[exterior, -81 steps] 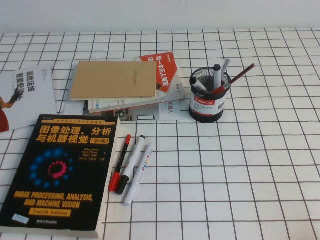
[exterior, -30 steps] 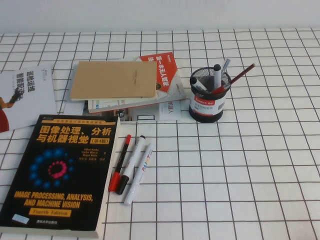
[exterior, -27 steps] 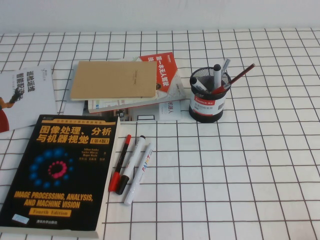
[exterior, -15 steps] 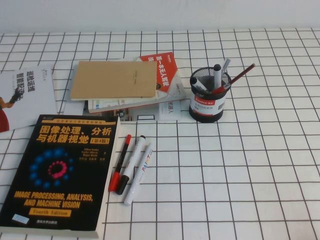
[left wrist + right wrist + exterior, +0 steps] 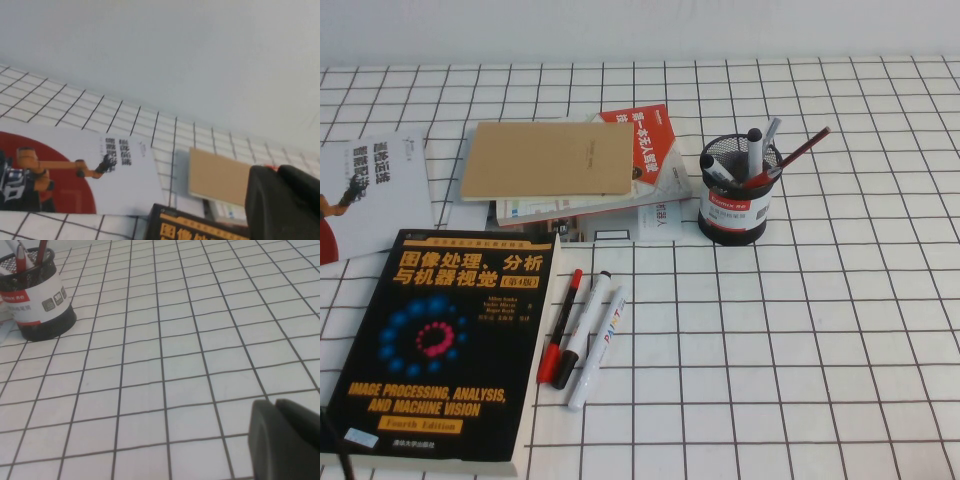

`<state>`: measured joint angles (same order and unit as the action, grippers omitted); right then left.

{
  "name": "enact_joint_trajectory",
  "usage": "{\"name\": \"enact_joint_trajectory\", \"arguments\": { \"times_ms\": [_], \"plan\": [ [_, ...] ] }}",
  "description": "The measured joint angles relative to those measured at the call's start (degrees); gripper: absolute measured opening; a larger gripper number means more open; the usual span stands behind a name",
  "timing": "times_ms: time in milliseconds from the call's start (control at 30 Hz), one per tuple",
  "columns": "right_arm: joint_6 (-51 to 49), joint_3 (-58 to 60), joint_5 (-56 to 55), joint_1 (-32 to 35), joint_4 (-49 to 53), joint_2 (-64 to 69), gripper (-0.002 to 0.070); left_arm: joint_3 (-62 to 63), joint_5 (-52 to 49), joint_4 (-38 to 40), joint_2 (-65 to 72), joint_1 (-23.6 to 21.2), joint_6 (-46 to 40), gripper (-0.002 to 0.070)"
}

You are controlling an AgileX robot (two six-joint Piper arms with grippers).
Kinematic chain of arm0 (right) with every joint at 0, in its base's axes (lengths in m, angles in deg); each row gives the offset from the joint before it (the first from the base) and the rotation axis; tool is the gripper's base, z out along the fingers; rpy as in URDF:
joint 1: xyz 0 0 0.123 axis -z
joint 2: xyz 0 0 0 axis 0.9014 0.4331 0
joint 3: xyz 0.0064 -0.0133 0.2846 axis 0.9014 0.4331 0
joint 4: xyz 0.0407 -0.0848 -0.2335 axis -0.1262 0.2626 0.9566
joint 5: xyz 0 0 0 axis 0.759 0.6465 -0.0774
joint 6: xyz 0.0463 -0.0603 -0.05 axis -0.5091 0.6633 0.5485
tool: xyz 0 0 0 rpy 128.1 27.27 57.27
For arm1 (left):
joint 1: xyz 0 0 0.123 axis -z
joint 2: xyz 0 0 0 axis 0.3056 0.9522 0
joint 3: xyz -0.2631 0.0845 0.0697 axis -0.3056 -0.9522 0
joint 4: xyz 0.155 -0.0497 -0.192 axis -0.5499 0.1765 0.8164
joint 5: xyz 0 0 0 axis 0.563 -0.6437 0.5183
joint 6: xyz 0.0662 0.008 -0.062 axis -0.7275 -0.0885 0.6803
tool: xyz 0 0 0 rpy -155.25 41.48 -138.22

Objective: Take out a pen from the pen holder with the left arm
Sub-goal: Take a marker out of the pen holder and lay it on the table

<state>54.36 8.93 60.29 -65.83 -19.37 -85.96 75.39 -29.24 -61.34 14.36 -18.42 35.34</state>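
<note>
Near left, left gripper (image 5: 278,176): fingers pressed together, empty, by the textbook (image 5: 435,350).
Near right, right gripper (image 5: 276,407): parked, fingers seemingly pressed together.
Farther back, pen holder (image 5: 734,205): pens left untouched inside.
Remaining: reach, grasp, lift to be done.

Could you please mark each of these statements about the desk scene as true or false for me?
1. The black mesh pen holder with a white label stands upright with pens in it. True.
2. Three marker pens lie beside the black textbook. True.
3. The left gripper grips a pen. False: it is shut on nothing, near the black textbook, far from the holder.
4. The right gripper hovers above the holder. False: it is shut over bare checked tablecloth, apart from the holder.
5. The tan notebook lies beneath the red book. False: it lies on top of it.
</note>
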Motion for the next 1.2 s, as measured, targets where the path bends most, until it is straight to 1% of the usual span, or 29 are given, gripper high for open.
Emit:
{"name": "enact_joint_trajectory", "arguments": {
  "times_ms": [100, 167, 233, 300, 433, 533, 700, 767, 833, 933, 1033, 1100, 1200],
  "plan": [
    [0.0, 0.0, 0.0, 0.0, 0.0, 0.0, -0.0017, 5.8, -3.5, -0.1, 8.8, 0.7, -5.2, 0.0001],
    [0.0, 0.0, 0.0, 0.0, 0.0, 0.0, -0.0017, 9.6, -5.1, -0.1, 14.9, 2.5, -8.6, 0.0001],
    [0.0, 0.0, 0.0, 0.0, 0.0, 0.0, -0.0016, 12.6, -5.9, 0.1, 20.1, 5.5, -12.1, 0.0001],
    [0.0, 0.0, 0.0, 0.0, 0.0, 0.0, -0.0017, 15.4, -5.5, 0.2, 25.3, 9.7, -15.1, 0.0001],
    [0.0, 0.0, 0.0, 0.0, 0.0, 0.0, -0.0016, 19.3, -3.5, 0.3, 34.5, 18.2, -18.1, 0.0001],
    [0.0, 0.0, 0.0, 0.0, 0.0, 0.0, -0.0016, 22.4, -2.2, 0.3, 41.0, 22.4, -18.8, 0.0001],
    [0.0, 0.0, 0.0, 0.0, 0.0, 0.0, -0.0016, 28.2, -1.9, 0.3, 49.4, 27.2, -20.5, 0.0007],
    [0.0, 0.0, 0.0, 0.0, 0.0, 0.0, -0.0016, 30.5, -1.7, 0.3, 52.1, 28.9, -23.0, 0.0040],
    [0.0, 0.0, 0.0, 0.0, 0.0, 0.0, -0.0016, 32.8, -1.6, 0.3, 54.8, 30.5, -25.3, 0.0093],
    [0.0, 0.0, 0.0, 0.0, 0.0, 0.0, -0.0016, 35.9, -1.6, 0.4, 58.2, 32.6, -26.6, 0.0220],
    [0.0, 0.0, 0.0, 0.0, 0.0, 0.0, -0.0016, 38.5, -1.2, 2.0, 61.0, 34.2, -26.9, 0.0328],
    [0.0, 0.0, 0.0, 0.0, 0.0, 0.0, -0.0016, 39.7, 0.3, 3.1, 62.5, 35.1, -26.9, 0.0362],
    [0.0, 0.0, 0.0, 0.0, 0.0, 0.0, -0.0016, 40.5, 4.9, 3.6, 64.8, 36.8, -26.9, 0.0382]
  ]
}}
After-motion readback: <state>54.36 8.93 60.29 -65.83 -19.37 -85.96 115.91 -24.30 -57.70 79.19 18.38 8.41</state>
